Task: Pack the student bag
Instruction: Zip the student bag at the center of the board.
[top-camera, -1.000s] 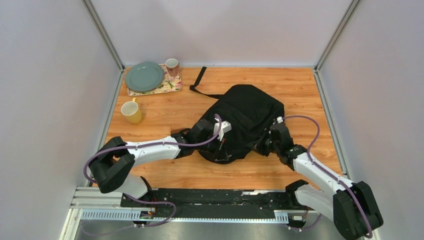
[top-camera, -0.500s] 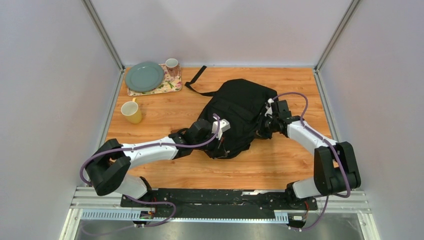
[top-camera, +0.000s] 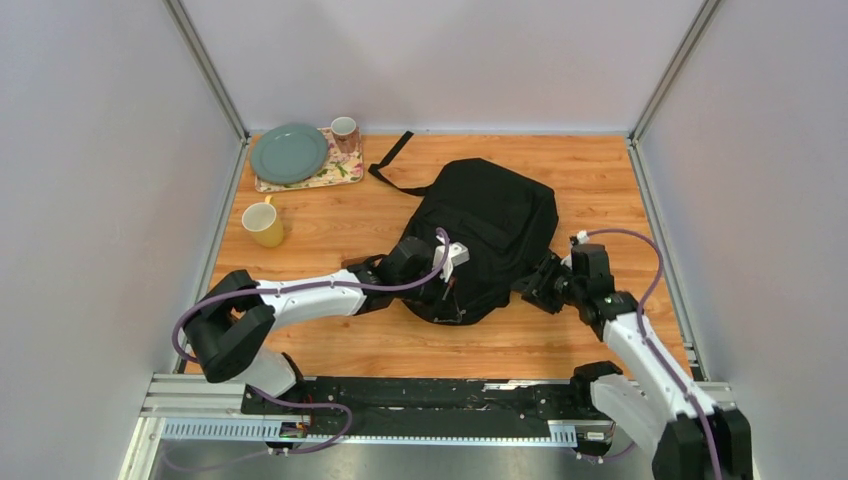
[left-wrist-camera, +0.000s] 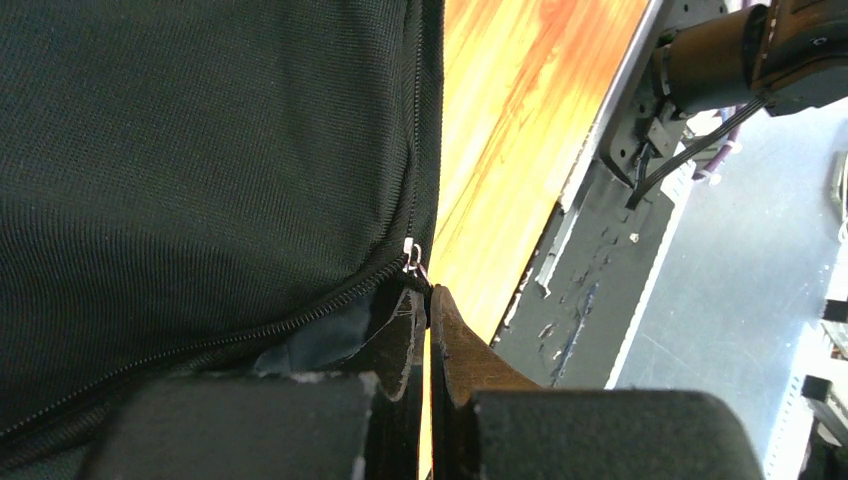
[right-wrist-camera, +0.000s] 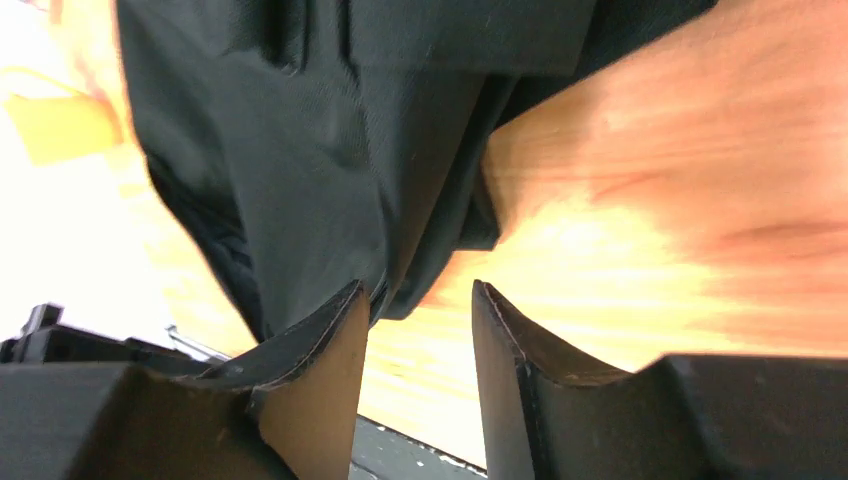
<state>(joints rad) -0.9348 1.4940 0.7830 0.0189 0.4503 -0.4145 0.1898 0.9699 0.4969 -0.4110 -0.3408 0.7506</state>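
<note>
While lying slumped in the middle of the desk (top-camera: 610, 180), takes up more room than anything else: black backpack (top-camera: 495, 215), rounded end toward the far wall, one strap (top-camera: 392, 160) trailing off its far-left corner.

Well left of backpack: yellow mug (top-camera: 263, 223). Beyond the strap, farther left: flowered tray (top-camera: 338, 172) carrying a green plate (top-camera: 289, 152) and a pink cup (top-camera: 344, 129). All well apart from backpack.

At backpack's near edge: left gripper (top-camera: 447, 288), fingers pressed together, tips right at the zipper pull (left-wrist-camera: 412, 262). Cannot tell whether any cloth is caught between them.

At backpack's near-right corner: right gripper (top-camera: 545, 287), fingers spread, a fold of black fabric hanging against one finger, not clamped.

Draped across backpack's near-left side and hiding that part from above: left arm (top-camera: 310, 295).

From the left wrist, only woven cloth and a stretch of zipper; rest of backpack cut off. From the right wrist, soft and smeared throughout; yellow blur (right-wrist-camera: 60, 125) past backpack, too vague to name.
</note>
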